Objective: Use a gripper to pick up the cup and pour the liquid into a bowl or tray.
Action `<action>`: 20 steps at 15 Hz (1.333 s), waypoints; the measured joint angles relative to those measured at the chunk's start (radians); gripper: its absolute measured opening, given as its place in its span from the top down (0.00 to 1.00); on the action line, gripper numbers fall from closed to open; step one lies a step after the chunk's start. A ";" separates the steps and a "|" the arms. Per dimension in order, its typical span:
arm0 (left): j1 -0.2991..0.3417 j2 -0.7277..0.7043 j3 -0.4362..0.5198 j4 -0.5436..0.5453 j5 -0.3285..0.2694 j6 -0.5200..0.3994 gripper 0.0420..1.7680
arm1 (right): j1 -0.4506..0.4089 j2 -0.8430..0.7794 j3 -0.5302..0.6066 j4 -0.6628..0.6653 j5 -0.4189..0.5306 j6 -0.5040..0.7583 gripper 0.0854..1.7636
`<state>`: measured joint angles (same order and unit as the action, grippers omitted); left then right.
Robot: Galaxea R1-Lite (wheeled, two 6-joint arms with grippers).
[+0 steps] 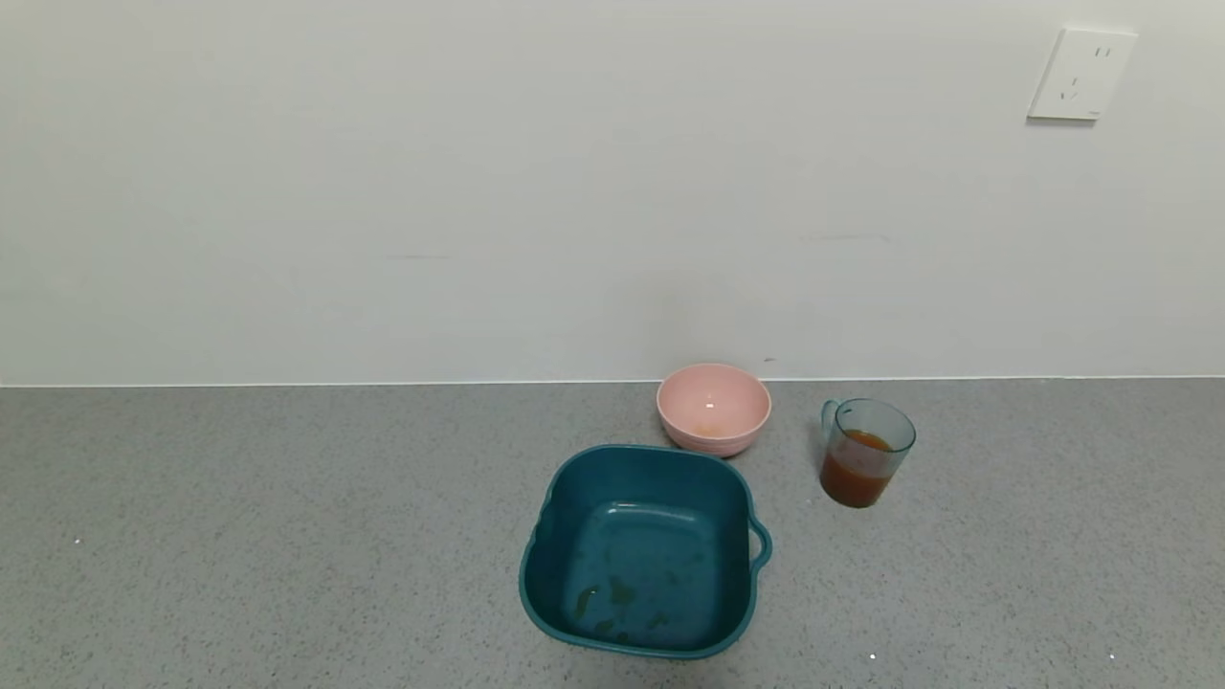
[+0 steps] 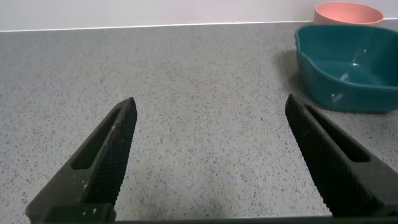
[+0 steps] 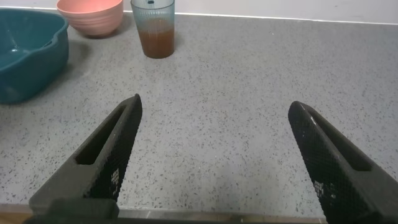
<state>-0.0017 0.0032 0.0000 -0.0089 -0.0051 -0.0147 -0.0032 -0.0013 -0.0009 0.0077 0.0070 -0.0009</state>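
The translucent blue-green cup (image 1: 866, 450) stands upright on the grey counter at the right, about half full of reddish-brown liquid (image 1: 855, 477). It also shows in the right wrist view (image 3: 153, 25). The pale-pink bowl (image 1: 713, 408) sits to its left near the wall and looks nearly empty; it also shows in the left wrist view (image 2: 348, 12) and the right wrist view (image 3: 90, 14). Neither arm shows in the head view. My left gripper (image 2: 210, 115) is open over bare counter. My right gripper (image 3: 214, 112) is open and empty, well short of the cup.
A square dark-teal tray (image 1: 643, 550) with a side handle sits in front of the bowl, with a few wet smears inside. A white wall runs along the back of the counter, with a socket (image 1: 1081, 74) at upper right.
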 joint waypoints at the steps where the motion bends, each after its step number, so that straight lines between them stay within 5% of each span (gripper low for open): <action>1: 0.000 0.000 0.000 0.000 0.000 0.000 0.03 | 0.000 0.000 0.000 0.001 0.000 0.000 0.03; 10: 0.000 0.000 0.000 0.000 0.000 0.000 0.03 | -0.001 0.068 -0.112 0.007 -0.003 -0.018 0.03; 16: 0.000 0.000 0.000 0.000 0.000 0.000 0.03 | 0.008 0.454 -0.345 -0.030 0.013 -0.018 0.03; 20: 0.000 0.000 0.000 0.000 0.000 0.000 0.03 | 0.019 0.795 -0.394 -0.157 0.045 -0.019 0.03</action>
<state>-0.0017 0.0032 0.0000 -0.0085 -0.0047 -0.0149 0.0157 0.7938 -0.3945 -0.1496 0.0519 -0.0202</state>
